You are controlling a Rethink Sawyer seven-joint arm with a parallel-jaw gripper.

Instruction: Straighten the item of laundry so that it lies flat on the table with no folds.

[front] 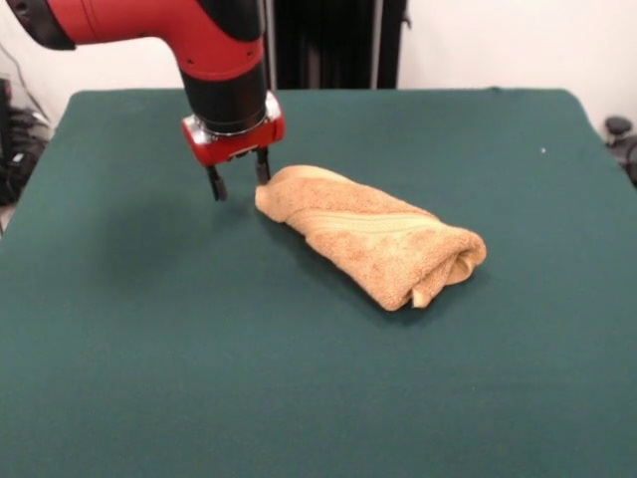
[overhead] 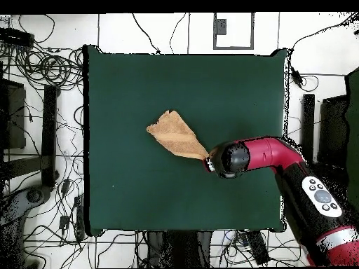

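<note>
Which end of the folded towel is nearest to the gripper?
The narrow, rounded end of the towel, at the front view's left, lies right beside the open gripper. The other end, thick and rolled, lies far from it.

Your front camera sits low and close across the counter (front: pixel 149 378), facing the arm at upper left. Your overhead camera looks straight down from high, framing the whole counter (overhead: pixel 140 91) mid-frame; both share its surface.

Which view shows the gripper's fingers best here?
The front view: the gripper hangs open, two dark fingers apart, beside the narrow towel end, above the table. In the overhead view the arm's wrist covers the gripper, so only its place at the towel's end shows.
</note>
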